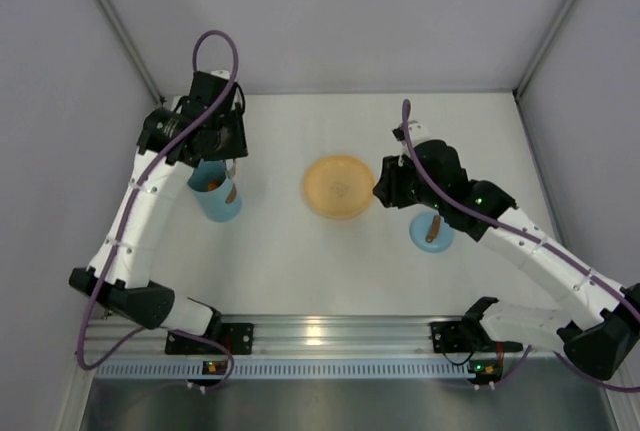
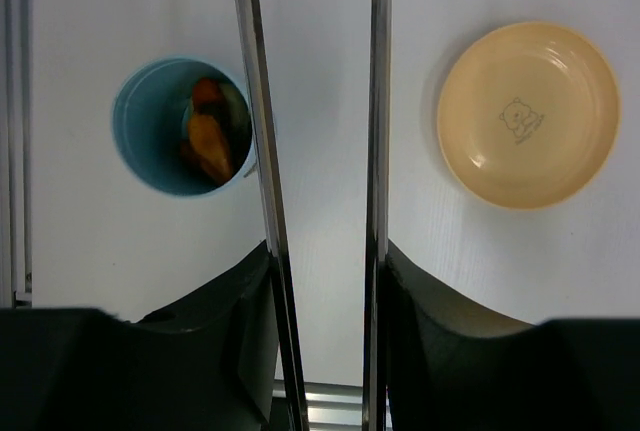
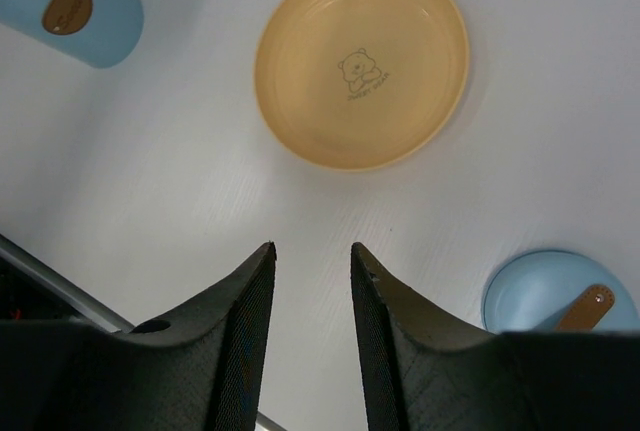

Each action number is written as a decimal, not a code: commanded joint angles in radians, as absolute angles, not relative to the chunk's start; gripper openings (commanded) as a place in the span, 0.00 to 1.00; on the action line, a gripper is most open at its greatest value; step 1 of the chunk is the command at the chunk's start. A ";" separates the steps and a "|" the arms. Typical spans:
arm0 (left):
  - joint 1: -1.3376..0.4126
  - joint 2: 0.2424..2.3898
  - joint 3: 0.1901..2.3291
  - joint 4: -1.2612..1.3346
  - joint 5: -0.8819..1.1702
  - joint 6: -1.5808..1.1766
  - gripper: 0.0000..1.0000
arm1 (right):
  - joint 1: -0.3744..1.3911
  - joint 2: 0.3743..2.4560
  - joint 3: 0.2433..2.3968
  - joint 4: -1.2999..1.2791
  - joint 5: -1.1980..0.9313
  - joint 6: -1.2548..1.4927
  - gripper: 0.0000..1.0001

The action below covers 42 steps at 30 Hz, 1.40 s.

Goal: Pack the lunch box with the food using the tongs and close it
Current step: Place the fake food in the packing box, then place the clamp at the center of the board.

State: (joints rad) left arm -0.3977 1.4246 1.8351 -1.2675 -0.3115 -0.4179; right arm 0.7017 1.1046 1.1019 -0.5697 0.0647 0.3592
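Observation:
The lunch box (image 2: pixel 150 141), a light blue tub, stands open on the white table with orange and dark food (image 2: pixel 210 136) inside it. My left gripper (image 2: pixel 327 251) holds the silver tongs (image 2: pixel 256 101), whose two arms run up the left wrist view, the left arm crossing the tub's right rim. In the top view the left gripper (image 1: pixel 215 141) hangs just behind the lunch box (image 1: pixel 217 199). The blue lid (image 1: pixel 432 233) with its brown knob lies right of the plate. My right gripper (image 3: pixel 312 248) is open and holds nothing, hovering between plate and lid (image 3: pixel 545 296).
A flat orange plate (image 1: pixel 338 186) with a small bear print sits mid-table, with nothing on it in either wrist view. Grey walls close in the table on three sides. An aluminium rail (image 1: pixel 330 336) with the arm bases runs along the near edge.

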 commanded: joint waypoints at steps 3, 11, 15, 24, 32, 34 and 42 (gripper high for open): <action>-0.403 1.607 1.931 -1.152 -0.221 -0.338 0.45 | 0.690 1.100 1.195 -0.598 0.135 0.345 0.37; -0.391 1.859 1.960 -0.974 -0.186 -0.344 0.49 | 0.670 1.155 1.301 -0.630 0.172 0.342 0.38; -0.371 1.963 1.939 -0.896 -0.158 -0.357 0.48 | 0.655 1.209 1.344 -0.632 0.169 0.336 0.38; -0.293 2.043 1.888 -0.781 -0.127 -0.354 0.49 | 0.617 1.328 1.445 -0.630 0.137 0.295 0.38; -0.285 2.108 1.867 -0.746 -0.120 -0.339 0.52 | 0.575 1.391 1.474 -0.604 0.084 0.285 0.37; -0.284 2.118 1.838 -0.724 -0.120 -0.345 0.52 | 0.565 1.397 1.473 -0.598 0.080 0.287 0.37; -0.285 2.161 1.763 -0.672 -0.127 -0.360 0.60 | 0.549 1.407 1.448 -0.580 0.058 0.290 0.37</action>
State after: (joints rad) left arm -0.2848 2.1532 1.7756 -0.7399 -0.1268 -0.3538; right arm 0.5606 1.4025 1.4273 -0.6109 0.0761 0.3054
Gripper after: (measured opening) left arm 0.595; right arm 0.373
